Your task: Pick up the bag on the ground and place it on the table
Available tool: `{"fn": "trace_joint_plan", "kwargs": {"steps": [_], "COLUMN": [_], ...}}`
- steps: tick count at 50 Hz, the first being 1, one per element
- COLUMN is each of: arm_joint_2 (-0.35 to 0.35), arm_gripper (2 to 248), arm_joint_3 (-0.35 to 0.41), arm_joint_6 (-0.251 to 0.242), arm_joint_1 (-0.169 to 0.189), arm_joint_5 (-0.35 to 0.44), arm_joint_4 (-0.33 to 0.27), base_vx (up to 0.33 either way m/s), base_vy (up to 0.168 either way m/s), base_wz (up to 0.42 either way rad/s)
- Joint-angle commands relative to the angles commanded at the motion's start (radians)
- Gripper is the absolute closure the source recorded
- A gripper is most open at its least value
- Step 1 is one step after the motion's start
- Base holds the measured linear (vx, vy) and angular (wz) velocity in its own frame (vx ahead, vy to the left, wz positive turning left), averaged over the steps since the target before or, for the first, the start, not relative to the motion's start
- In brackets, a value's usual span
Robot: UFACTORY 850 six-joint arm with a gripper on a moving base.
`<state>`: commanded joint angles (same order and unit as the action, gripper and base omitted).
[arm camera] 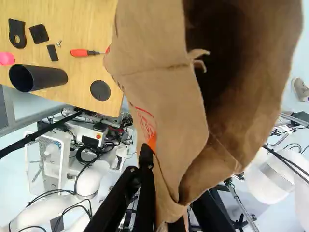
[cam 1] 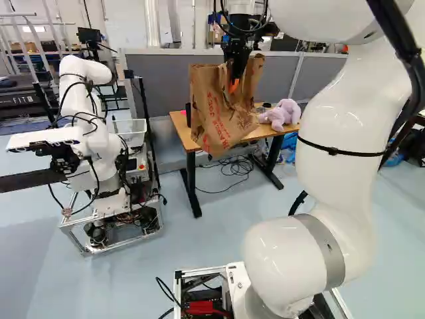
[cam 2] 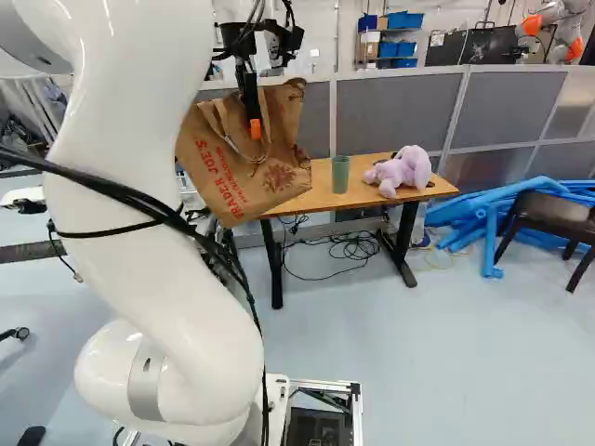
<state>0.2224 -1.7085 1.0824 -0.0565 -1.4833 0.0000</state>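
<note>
A large brown paper bag with red print [cam 2: 218,172] hangs in the air, tilted, from the black pincer with orange pads [cam 2: 254,123], which is clenched on the upper part of the paper; one orange pad shows against it. The bag is at the near left end of the wooden worktop with black legs [cam 2: 311,198], overlapping that end in both base views; whether its underside touches the wood or hangs just in front of it, I cannot tell. The wrist view looks into its open mouth, where the inside is dark, and shows the bag running ahead from between the fingers, with the worktop to one side of it. On that part of the worktop lie a screwdriver with a red handle [arm camera: 85,52], its shaft pointing at the bag, a round black disc [arm camera: 100,90], a few small flat black pieces [arm camera: 39,34] and a pink object [arm camera: 7,58], near a dark hollow cylinder [arm camera: 46,78]. Farther along, the right base view shows an upright green cup [cam 2: 341,174] and, well apart from the bag, a pale purple plush toy [cam 2: 404,172]. Loose black cables [cam 2: 353,247] lie on the floor under the worktop, a grey partition [cam 2: 395,111] stands behind it, and blue foam tubes [cam 2: 511,214] are piled beside a dark chair [cam 2: 548,212]. Another robot [cam 1: 93,136] stands at the left of the left base view.
</note>
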Motion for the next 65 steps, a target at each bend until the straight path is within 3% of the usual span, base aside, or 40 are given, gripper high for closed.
{"fn": "trace_joint_plan", "kwargs": {"steps": [65], "arm_joint_2": [0.000], "arm_gripper": [224], "arm_joint_3": [0.000], "arm_joint_6": [0.000], "arm_joint_1": [0.000], "arm_joint_5": [0.000], "arm_joint_4": [0.000], "base_vx": [0.108], "base_vy": [-0.002], "base_wz": [-0.017]}}
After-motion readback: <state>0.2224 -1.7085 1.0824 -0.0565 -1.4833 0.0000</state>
